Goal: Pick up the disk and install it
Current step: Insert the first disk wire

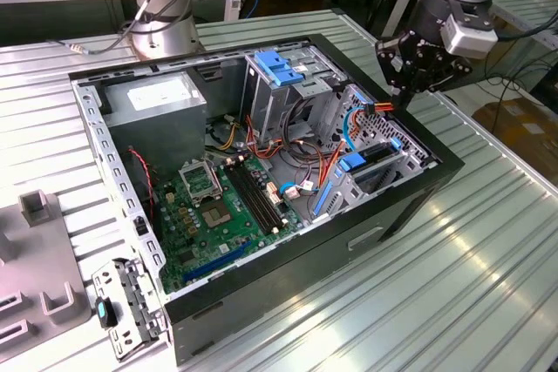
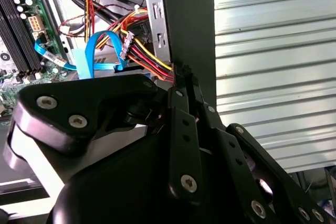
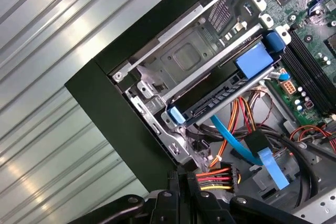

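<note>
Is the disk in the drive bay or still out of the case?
In. In the first wrist view the disk sits slotted in the metal drive cage, blue rail tabs at both ends. The gripper hovers above the case edge.

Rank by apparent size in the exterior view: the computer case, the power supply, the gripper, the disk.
1. Computer case, far the largest.
2. Power supply.
3. Gripper, though it hangs above the case, perhaps nearer the camera, so unsure.
4. Disk, mostly hidden in its bay.
</note>
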Robot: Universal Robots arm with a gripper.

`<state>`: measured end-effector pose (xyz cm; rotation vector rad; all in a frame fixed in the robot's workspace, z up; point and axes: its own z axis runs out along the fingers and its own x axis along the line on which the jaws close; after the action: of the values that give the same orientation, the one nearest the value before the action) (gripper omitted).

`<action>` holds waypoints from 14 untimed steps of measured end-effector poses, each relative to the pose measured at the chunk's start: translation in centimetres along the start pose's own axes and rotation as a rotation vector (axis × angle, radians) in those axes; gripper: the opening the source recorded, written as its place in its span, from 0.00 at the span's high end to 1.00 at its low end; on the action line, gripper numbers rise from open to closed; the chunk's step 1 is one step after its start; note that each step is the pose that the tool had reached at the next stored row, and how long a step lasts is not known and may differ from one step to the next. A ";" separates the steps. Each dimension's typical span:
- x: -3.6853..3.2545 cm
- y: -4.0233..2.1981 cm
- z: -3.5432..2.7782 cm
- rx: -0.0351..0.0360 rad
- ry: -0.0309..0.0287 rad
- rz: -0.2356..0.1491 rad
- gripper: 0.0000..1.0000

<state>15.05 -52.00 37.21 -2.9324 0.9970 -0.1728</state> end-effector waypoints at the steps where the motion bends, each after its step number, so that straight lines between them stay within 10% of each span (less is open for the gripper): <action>1: -0.01 0.00 0.02 -0.0010 0.0008 0.010 0.82; 14: -0.05 0.03 0.06 -0.0067 0.0052 0.068 0.82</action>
<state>15.00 -52.00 37.14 -2.9002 1.0986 -0.1752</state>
